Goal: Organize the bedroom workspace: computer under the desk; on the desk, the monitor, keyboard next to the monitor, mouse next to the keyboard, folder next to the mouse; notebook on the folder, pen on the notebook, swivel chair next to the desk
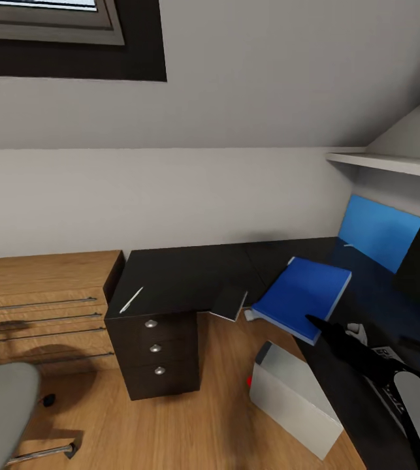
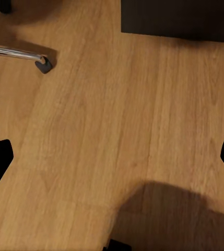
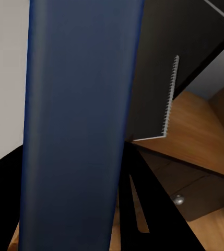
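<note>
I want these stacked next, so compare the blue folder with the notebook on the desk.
Size: the folder is far larger than the notebook.
Colour: the folder is bright blue, while the notebook looks dark grey with a pale edge.
Contact: the right end effector meets the folder's near edge, while nothing touches the notebook.
Shared: both are flat rectangles, but only the notebook lies on the black desk, near its front edge.

Right arm extended, left gripper spread.
The right gripper (image 1: 319, 324) is clamped on the folder (image 1: 304, 295); the left gripper (image 2: 112, 159) is held wide apart.
</note>
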Tool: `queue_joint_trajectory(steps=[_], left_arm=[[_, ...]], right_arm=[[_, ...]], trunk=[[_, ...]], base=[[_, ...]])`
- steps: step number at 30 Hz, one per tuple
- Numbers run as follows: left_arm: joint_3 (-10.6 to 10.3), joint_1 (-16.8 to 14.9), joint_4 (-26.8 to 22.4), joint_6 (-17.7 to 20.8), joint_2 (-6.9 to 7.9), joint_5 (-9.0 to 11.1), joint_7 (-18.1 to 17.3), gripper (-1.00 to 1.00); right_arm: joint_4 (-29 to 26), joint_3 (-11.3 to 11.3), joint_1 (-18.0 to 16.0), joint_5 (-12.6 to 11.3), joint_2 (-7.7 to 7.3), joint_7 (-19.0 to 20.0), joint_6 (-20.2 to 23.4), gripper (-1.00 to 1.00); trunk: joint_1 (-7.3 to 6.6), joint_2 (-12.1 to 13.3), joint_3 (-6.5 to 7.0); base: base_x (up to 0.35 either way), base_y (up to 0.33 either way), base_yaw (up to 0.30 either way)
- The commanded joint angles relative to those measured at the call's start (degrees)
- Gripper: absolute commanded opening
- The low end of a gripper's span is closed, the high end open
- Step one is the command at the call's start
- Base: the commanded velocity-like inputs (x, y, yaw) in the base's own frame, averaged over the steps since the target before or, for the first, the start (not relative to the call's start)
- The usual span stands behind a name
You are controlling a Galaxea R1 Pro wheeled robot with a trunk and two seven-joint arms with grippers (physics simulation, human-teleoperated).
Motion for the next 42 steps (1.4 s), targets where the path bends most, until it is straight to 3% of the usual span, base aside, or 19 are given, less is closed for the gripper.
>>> queue_joint_trajectory(steps=[1, 10, 34, 38, 42], left_arm=[[-0.1, 0.0, 0.0, -0.2, 0.00, 0.2, 0.2, 1.00], [-0.1, 0.0, 0.0, -0.2, 0.00, 0.2, 0.2, 1.00], [0.0, 0.0, 0.0, -0.2, -0.01, 0.3, 0.2, 1.00], [0.0, 0.0, 0.0, -0.2, -0.07, 0.3, 0.2, 1.00], [0.0, 0.0, 0.0, -0.3, -0.10, 0.3, 0.2, 1.00]], right_arm=[[0.0, -0.1, 0.0, 0.2, 0.01, 0.4, 0.3, -1.00], [-0.4, -0.1, 0.0, 0.0, 0.03, 2.0, 0.5, -1.00], [-0.2, 0.0, 0.0, 0.4, 0.06, 1.7, -0.7, -1.00], [0.5, 0.0, -0.1, 0.4, 0.02, 0.2, -4.6, -1.00], [1.7, -0.1, -0.2, 0.1, 0.06, -4.6, -6.9, -1.00]], trunk=[[0.00, 0.0, -0.06], [0.00, 0.0, -0.06], [0.00, 0.0, -0.06], [0.00, 0.0, -0.06], [0.00, 0.0, -0.06]], base=[[0.000, 0.000, 0.000], [0.001, 0.000, 0.000], [0.312, 0.000, 0.000], [0.080, 0.000, 0.000], [0.021, 0.000, 0.000]])
